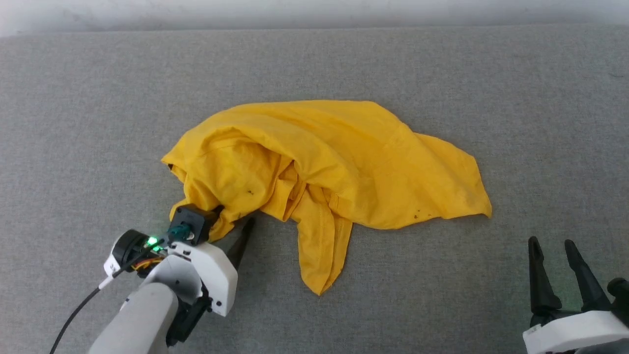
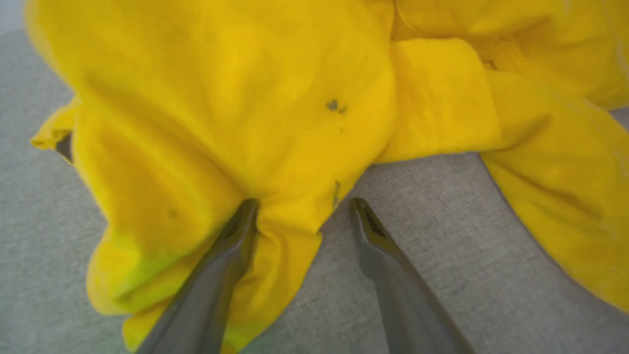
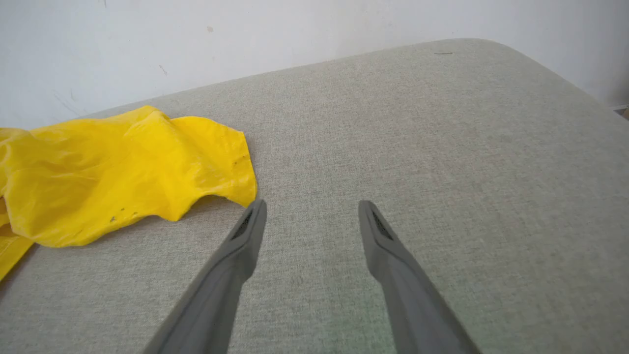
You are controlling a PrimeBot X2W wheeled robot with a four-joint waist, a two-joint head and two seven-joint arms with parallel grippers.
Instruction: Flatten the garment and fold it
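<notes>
Garment [image 1: 334, 152]: crumpled heap in the middle of the grey counter [image 1: 491, 73], one strip pointing to the near side.
Left claw [image 2: 303, 206]: wide open at the garment's near left edge; one finger pushed into the cloth, the other over bare counter, nothing pinched.
Right claw [image 1: 553, 243]: wide open, empty, apart from the garment, to its right.

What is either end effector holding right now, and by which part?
Nothing is gripped. The left end effector stands open around a bunched fold at the edge of the T-shirt; the right end effector is open over the bare gray surface.
</notes>
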